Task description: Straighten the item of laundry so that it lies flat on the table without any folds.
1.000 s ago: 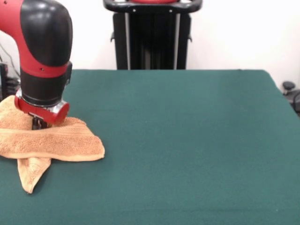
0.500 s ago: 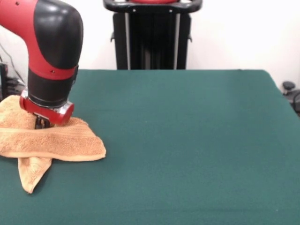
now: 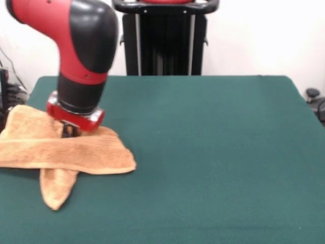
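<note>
The item of laundry, an orange-tan terry towel, lies bunched and folded over itself at the left side of the green table. A folded band runs across its front and a pointed corner sticks out toward the near edge. My gripper reaches down into the towel's upper fold, just below the red wrist ring, and is shut on the cloth. Its fingertips are mostly hidden by the wrist and the towel.
The towel's left end reaches the picture's left edge, close to the table's left border. A black pedestal stands behind the far edge. Dark gear sits off the table at the right.
The arm has moved to the right, dragging the towel along with it. The towel's right end and its hanging corner have shifted right by a similar amount.
</note>
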Action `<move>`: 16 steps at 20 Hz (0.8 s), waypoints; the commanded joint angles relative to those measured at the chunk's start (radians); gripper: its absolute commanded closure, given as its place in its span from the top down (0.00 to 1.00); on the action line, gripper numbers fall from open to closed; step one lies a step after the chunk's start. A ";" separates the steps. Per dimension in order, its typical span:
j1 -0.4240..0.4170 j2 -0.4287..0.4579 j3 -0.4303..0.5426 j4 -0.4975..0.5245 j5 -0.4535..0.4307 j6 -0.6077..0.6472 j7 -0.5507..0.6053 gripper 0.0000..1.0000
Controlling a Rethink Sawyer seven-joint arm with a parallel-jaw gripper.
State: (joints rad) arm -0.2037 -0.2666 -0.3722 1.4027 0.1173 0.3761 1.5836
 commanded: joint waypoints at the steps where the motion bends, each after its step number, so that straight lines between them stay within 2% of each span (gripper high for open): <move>1: 0.132 0.004 0.151 0.204 0.105 0.004 0.357 0.00; 16: 0.213 -0.082 0.197 0.349 0.170 -0.023 0.351 0.00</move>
State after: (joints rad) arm -0.0374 -0.3651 -0.3448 1.6026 0.2152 0.3763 1.6530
